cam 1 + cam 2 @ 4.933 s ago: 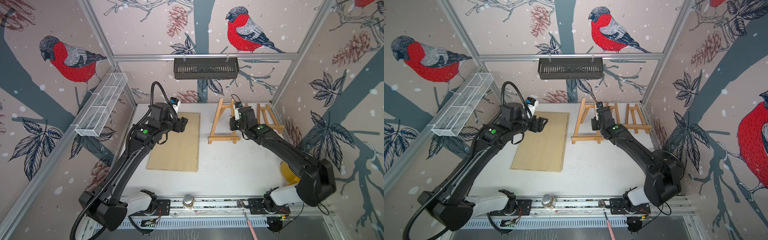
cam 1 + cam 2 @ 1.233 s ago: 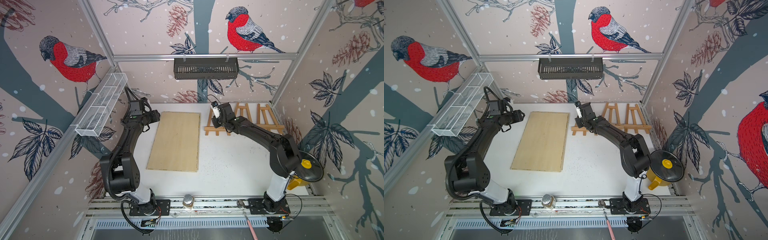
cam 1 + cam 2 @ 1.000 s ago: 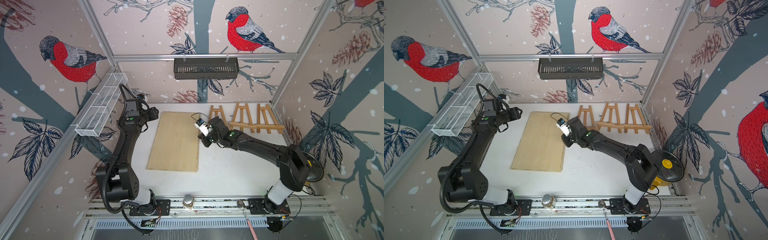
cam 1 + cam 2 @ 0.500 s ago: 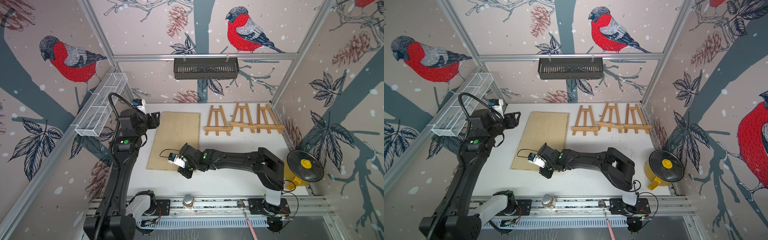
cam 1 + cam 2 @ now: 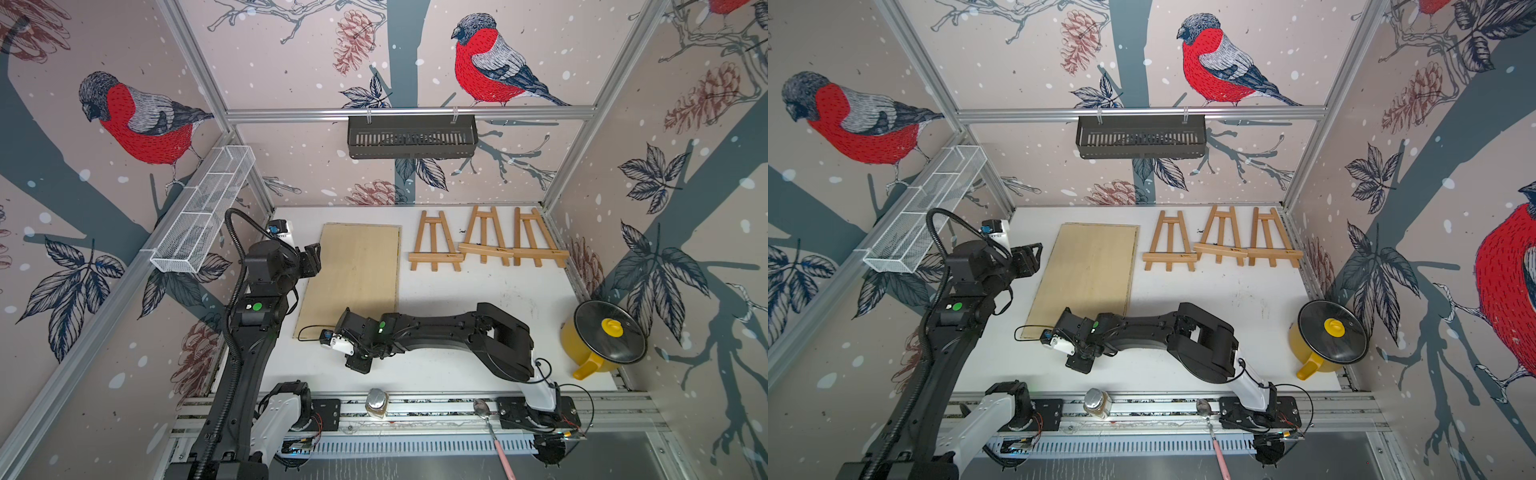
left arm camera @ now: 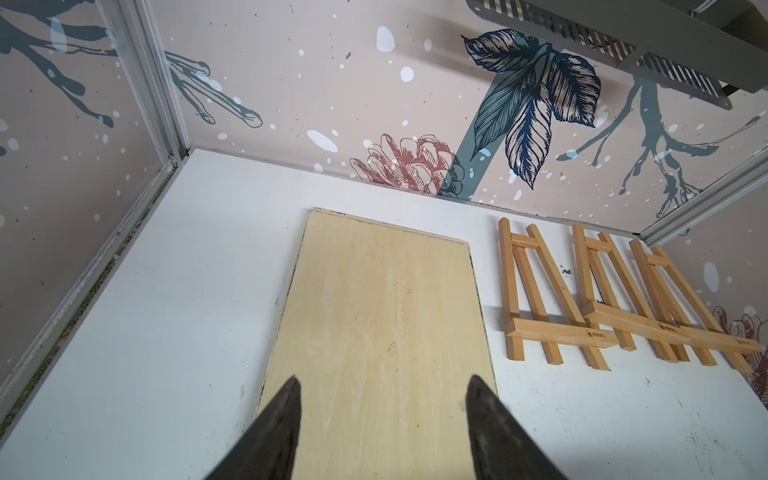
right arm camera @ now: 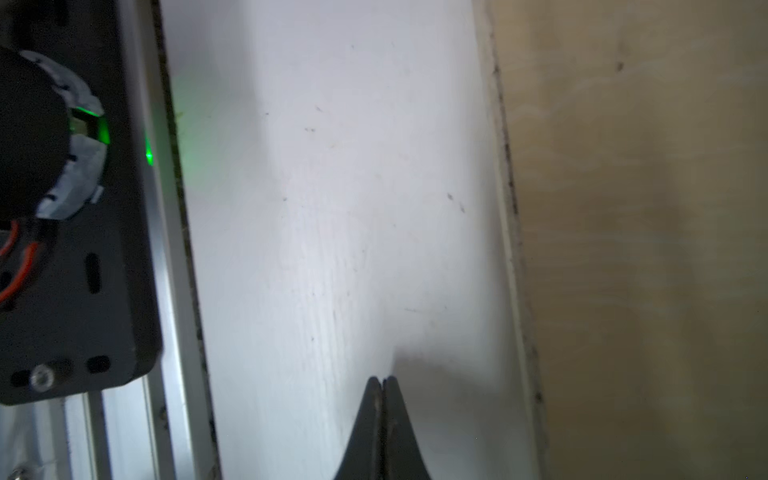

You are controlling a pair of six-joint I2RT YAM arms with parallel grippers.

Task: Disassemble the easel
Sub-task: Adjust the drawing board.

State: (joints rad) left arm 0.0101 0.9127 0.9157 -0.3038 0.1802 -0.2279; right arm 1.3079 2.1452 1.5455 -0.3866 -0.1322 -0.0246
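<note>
Looks all but finished: three easels (image 5: 484, 248) lie flat at the far right, board (image 5: 357, 274) flat beside them; left gripper (image 6: 380, 380) spread, empty; right gripper (image 7: 381, 380) pressed together, holding nothing.

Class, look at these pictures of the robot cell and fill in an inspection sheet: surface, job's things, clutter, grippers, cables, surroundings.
Surface: white table, scuffed.
Job's things: three wooden easels flat in a row by the back wall; plywood board beside them.
Clutter: yellow pot with black lid far right; jar and spoon on the front rail.
Grippers: left gripper open, empty, raised beside the board; right gripper shut, empty, over bare table.
Cables: black conduit arcs off the left arm; thin cable loops by the board's near corner.
Surroundings: wire basket, black rack.
</note>
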